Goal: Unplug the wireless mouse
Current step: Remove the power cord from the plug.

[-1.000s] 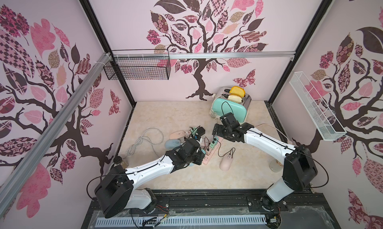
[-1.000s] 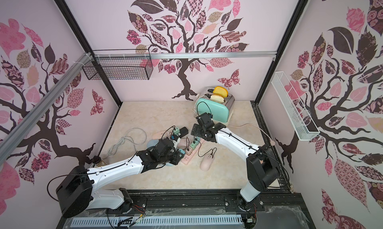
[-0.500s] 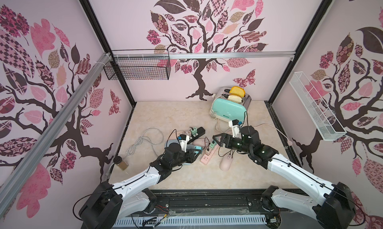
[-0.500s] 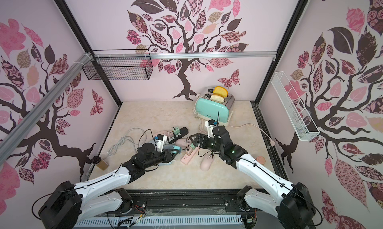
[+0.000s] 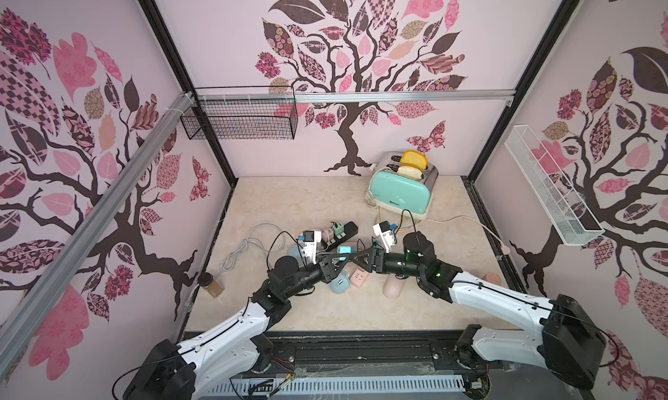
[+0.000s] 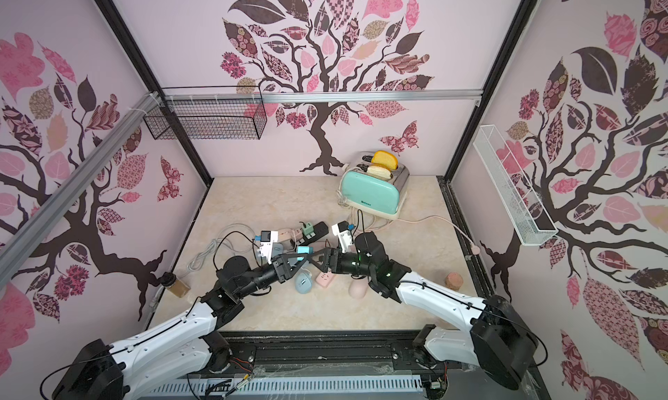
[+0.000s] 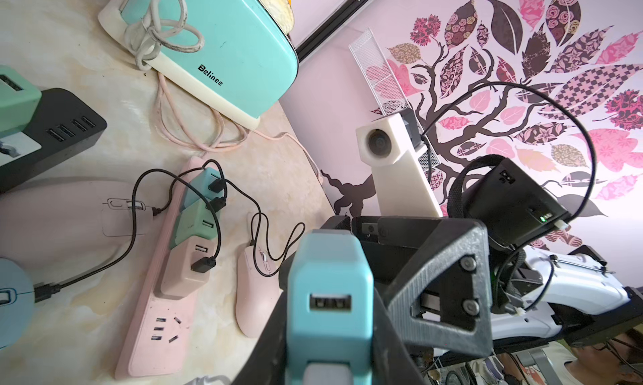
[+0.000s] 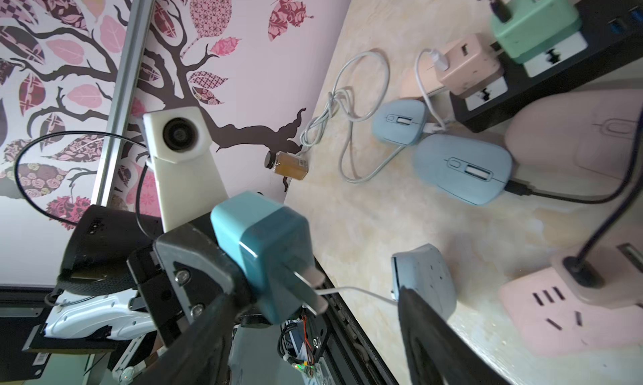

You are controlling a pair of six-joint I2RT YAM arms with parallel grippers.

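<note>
The left arm (image 5: 224,329) extends from 7 o'clock. The left jaws are closed narrowly on a teal USB charger (image 5: 345,250), held clear above the counter (image 5: 289,199) near its middle, and the charger's USB port (image 7: 330,301) shows bare. The right arm (image 5: 488,297) extends from 4 o'clock. The right jaws stand partly open astride the charger's pronged end, and I cannot tell whether they touch it. A blue mouse (image 5: 339,285) lies on the counter at 9 o'clock of the charger, with a black cable (image 7: 47,290) plugged into its nose. A pink mouse (image 5: 393,289) lies at 4 o'clock, cabled to a charger on the pink power strip (image 5: 359,276) at 5 o'clock. I cannot tell which mouse is the wireless one. A black power strip (image 5: 350,230) lies at 12 o'clock and a mint toaster (image 5: 399,195) stands at 1 o'clock.
</note>
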